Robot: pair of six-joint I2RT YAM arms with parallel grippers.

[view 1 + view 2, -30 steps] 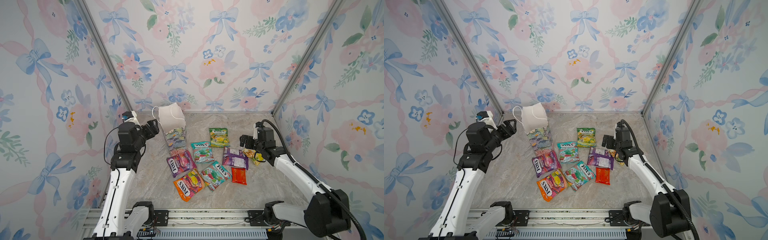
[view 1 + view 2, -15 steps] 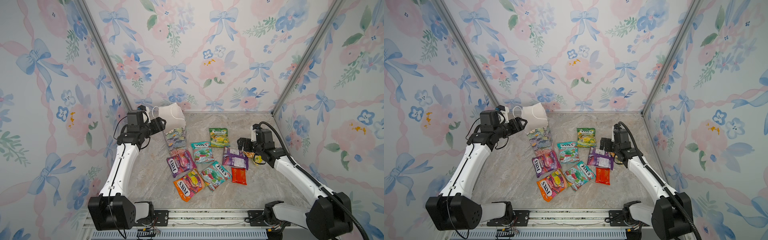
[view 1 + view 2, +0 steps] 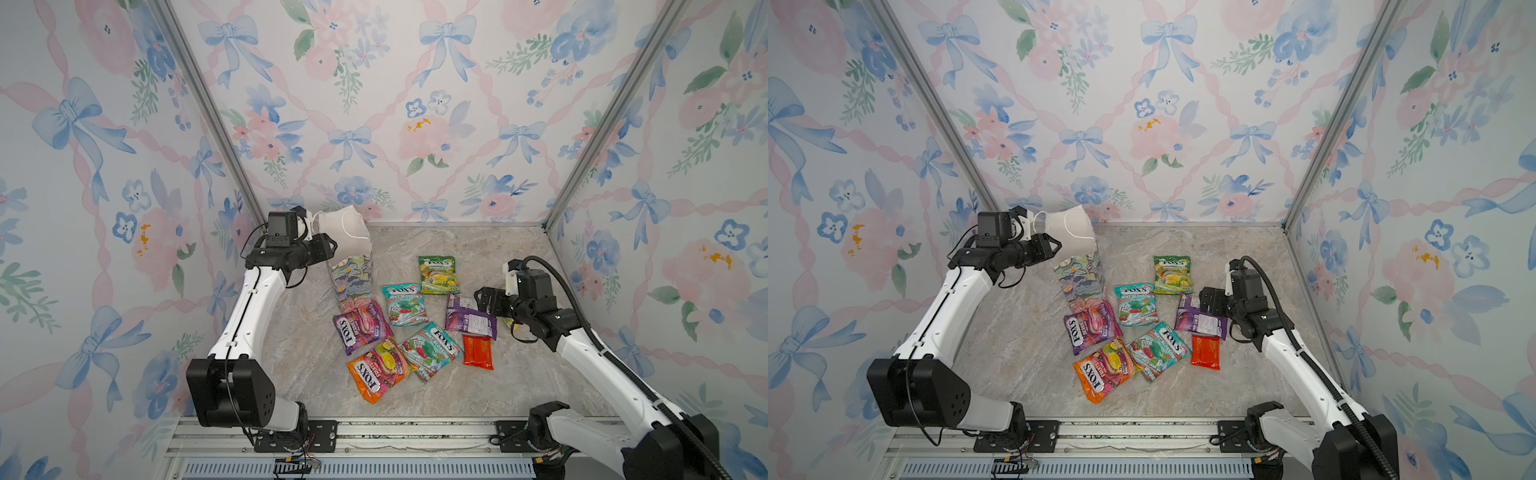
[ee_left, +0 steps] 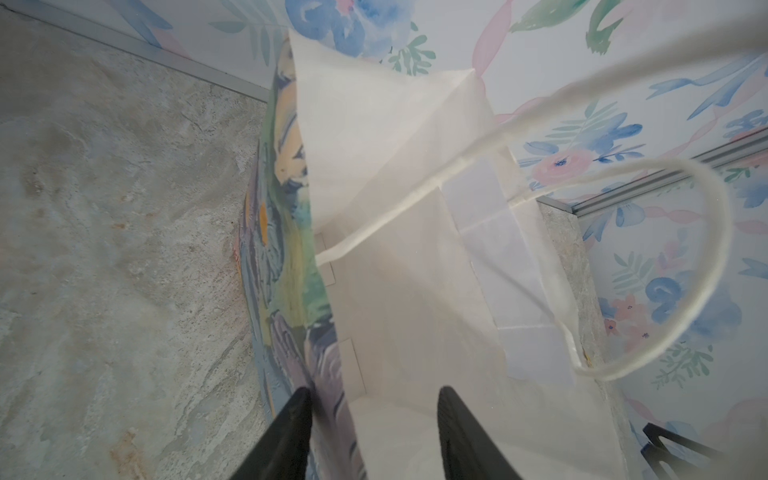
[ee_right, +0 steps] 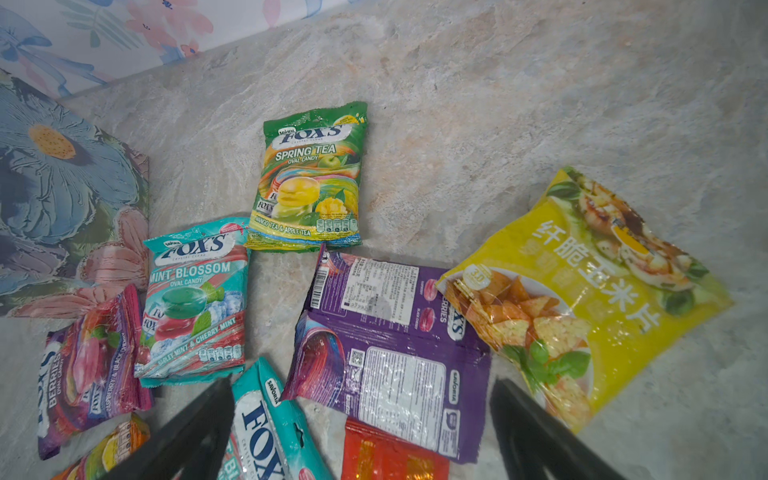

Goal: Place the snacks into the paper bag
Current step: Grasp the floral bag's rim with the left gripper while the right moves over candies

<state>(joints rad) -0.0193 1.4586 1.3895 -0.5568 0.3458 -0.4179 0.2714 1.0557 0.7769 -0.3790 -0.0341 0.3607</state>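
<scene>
The paper bag [image 3: 352,277] [image 3: 1080,272] stands at the back left with its white mouth open. My left gripper [image 3: 329,246] [image 3: 1055,244] [image 4: 372,395] is open at the bag's rim. One finger is outside the printed wall [image 4: 286,257] and one is inside. Several snacks lie flat: green [image 3: 438,274] [image 5: 311,178], teal [image 3: 405,303], purple berries [image 3: 361,326], orange [image 3: 376,368], red [image 3: 478,351]. My right gripper [image 3: 485,297] [image 3: 1209,299] [image 5: 361,386] hangs open over a face-down purple packet [image 3: 469,319] [image 5: 395,345]. A yellow packet [image 5: 582,291] lies beside it.
The bag's white cord handle [image 4: 706,249] loops free beside the mouth. A second teal packet [image 3: 432,345] overlaps the orange one. Wallpapered walls close in on three sides, and a metal rail [image 3: 374,432] runs along the front edge.
My left gripper has swung in to the bag's rim and its jaws have narrowed around the near wall. The right arm has barely shifted.
</scene>
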